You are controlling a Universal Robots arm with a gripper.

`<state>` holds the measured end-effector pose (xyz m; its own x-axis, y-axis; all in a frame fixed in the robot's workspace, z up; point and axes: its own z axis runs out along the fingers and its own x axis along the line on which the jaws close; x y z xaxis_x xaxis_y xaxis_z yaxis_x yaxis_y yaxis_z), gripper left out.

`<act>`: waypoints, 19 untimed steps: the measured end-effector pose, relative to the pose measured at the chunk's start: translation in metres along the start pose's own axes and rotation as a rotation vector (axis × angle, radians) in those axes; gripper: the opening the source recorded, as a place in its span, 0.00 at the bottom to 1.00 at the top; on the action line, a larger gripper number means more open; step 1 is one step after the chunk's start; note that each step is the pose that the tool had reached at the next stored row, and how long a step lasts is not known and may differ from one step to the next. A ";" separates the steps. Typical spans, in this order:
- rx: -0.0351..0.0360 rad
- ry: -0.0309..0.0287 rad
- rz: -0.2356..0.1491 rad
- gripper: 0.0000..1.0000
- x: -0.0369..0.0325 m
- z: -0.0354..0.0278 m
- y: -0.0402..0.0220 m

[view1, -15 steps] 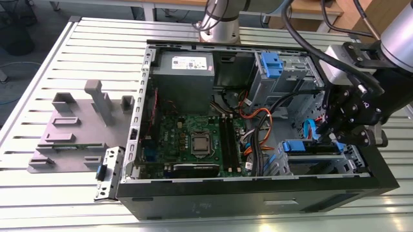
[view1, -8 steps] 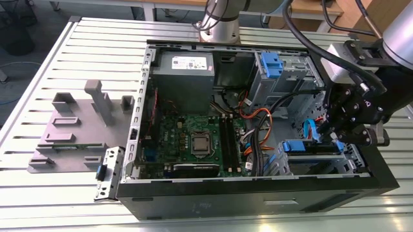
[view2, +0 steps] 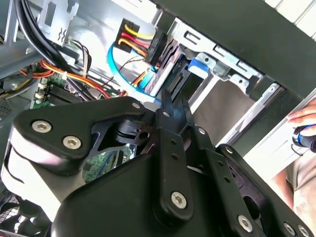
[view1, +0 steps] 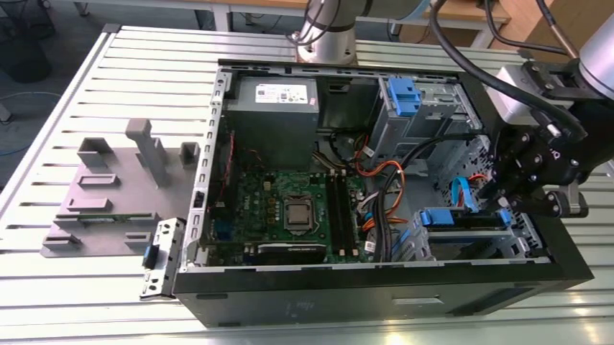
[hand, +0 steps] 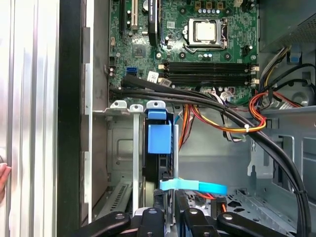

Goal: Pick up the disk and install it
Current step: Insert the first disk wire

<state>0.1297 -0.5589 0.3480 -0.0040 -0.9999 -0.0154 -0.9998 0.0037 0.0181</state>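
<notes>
The disk point(hand: 158, 165) stands on edge in the drive bay at the open computer case's corner, its blue carrier tab point(hand: 159, 136) facing the motherboard. In the exterior view the blue carrier point(view1: 446, 216) sits in the bay on that view's lower right. In the second wrist view the disk point(view2: 170, 66) is a dark slab with a power plug and a blue data cable point(view2: 118, 64) at its end. My gripper point(view2: 174, 104) point(hand: 170, 218) point(view1: 499, 205) is slightly open, its tips right at the disk's rear edge, with nothing seen between them.
The case's black wall point(view1: 384, 287) and bay rails point(hand: 136, 148) flank the disk closely. Thick black cables point(hand: 222, 106) and coloured wires cross beside the bay. A grey power supply point(view1: 273, 97) and the motherboard point(view1: 287, 208) lie further in. A person's hand point(view2: 303, 118) rests outside the case.
</notes>
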 end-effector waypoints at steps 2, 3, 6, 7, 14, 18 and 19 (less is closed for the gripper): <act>0.0000 -0.0001 0.000 0.24 0.0000 0.0001 -0.0029; 0.0000 0.0000 0.000 0.24 0.0000 0.0000 -0.0041; 0.0000 0.0000 0.000 0.24 -0.0001 0.0000 -0.0054; 0.0000 -0.0001 0.000 0.24 0.0000 0.0000 -0.0055; 0.0000 -0.0002 0.000 0.24 -0.0021 -0.0051 -0.0054; 0.0000 -0.0001 0.000 0.24 -0.0034 -0.0060 -0.0054; 0.0000 -0.0002 0.000 0.24 -0.0034 -0.0059 -0.0054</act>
<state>0.1353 -0.5556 0.3539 -0.0040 -0.9999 -0.0157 -0.9998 0.0037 0.0181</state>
